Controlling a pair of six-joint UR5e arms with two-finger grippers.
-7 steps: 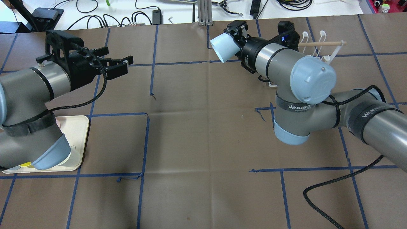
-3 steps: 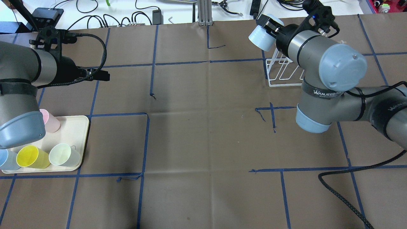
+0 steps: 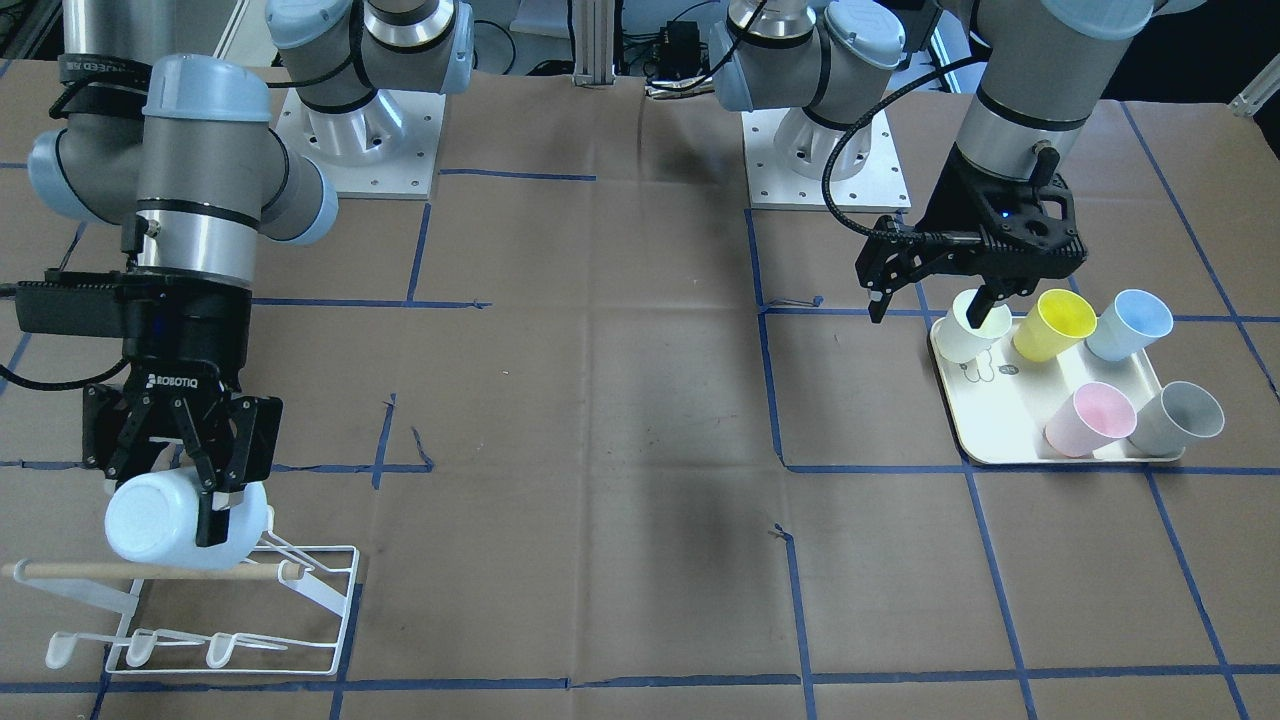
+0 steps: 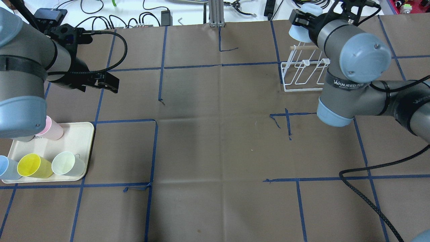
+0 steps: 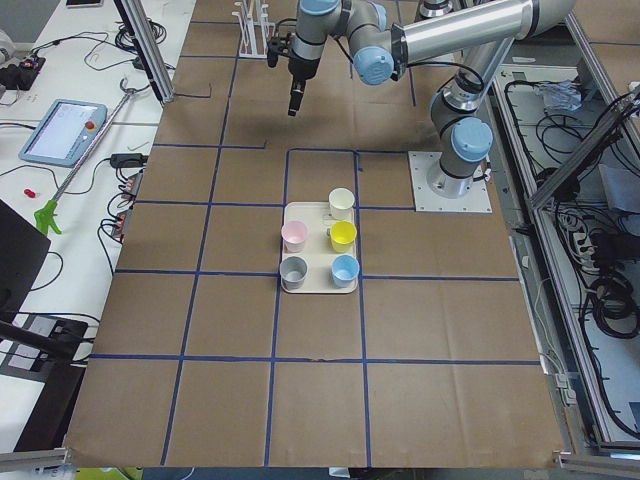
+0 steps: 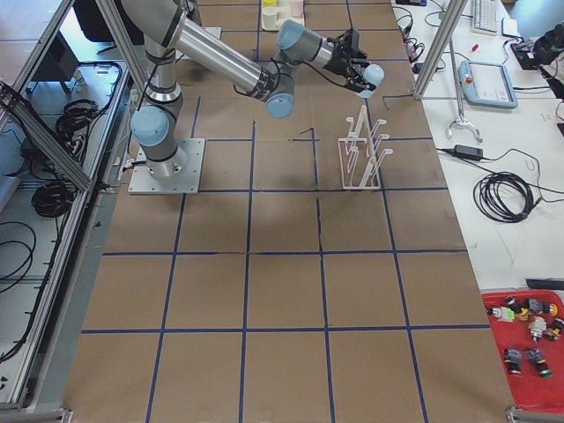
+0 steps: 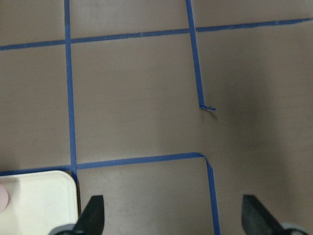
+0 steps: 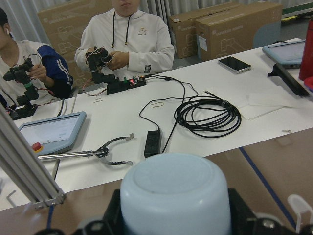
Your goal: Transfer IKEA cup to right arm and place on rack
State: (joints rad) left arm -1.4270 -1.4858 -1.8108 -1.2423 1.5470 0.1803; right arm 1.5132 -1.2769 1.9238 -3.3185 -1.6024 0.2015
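step: placing on rack, handover judged done | right tool [image 3: 170, 508] gripped pale-blue cup [image 3: 150, 532] above rack [image 3: 60, 571] by worktop's [image 3: 600, 450] far edge; left tool [image 3: 930, 305] hung released | next, likely: tilt mouth down; seat on peg [image 3: 57, 653]

R arm [image 6: 220, 60] w/ cup [image 6: 374, 74] by rack [image 6: 361, 159]

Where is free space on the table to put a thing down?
The middle of the table, between the tray and the rack, is bare. Crowded: the tray, with five cups, and the rack, where the right gripper holds a pale blue cup.
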